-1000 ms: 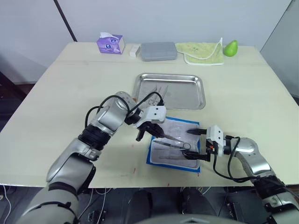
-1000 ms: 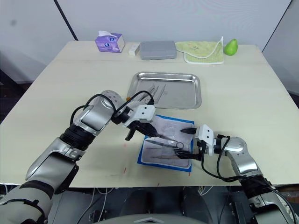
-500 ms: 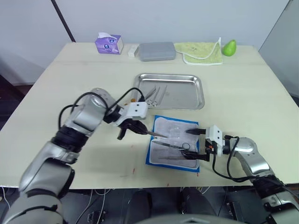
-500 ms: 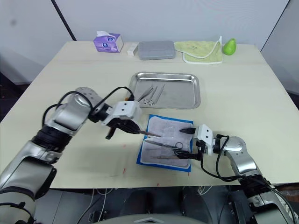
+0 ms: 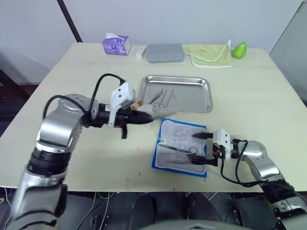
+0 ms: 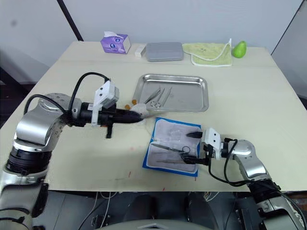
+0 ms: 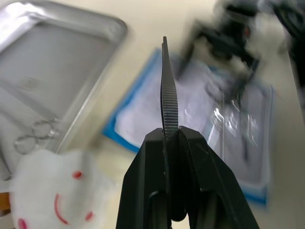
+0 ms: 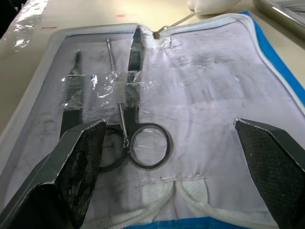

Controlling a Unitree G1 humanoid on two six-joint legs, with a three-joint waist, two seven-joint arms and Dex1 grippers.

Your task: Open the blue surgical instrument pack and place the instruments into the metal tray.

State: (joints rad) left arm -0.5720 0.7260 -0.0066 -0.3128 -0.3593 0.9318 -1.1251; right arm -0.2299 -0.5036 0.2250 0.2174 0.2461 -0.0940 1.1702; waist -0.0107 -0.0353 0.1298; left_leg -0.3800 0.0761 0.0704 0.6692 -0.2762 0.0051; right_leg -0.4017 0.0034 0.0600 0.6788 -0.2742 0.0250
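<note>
left gripper (image 7: 170, 136) clenched on slim serrated tweezers (image 7: 168, 102), held level just beside the metal tray (image 5: 204, 98), presumably for transfer (scissors and forceps (image 5: 160, 97) already lie inside). right gripper (image 5: 201, 149), fingers spread wide, rests at the near edge of the opened blue surgical instrument pack (image 5: 180, 128), likely steadying it; scissors (image 8: 138, 119) remain strapped in its lining.

The metal tray (image 7: 57, 62) is blurred, cut by the edge.
</note>
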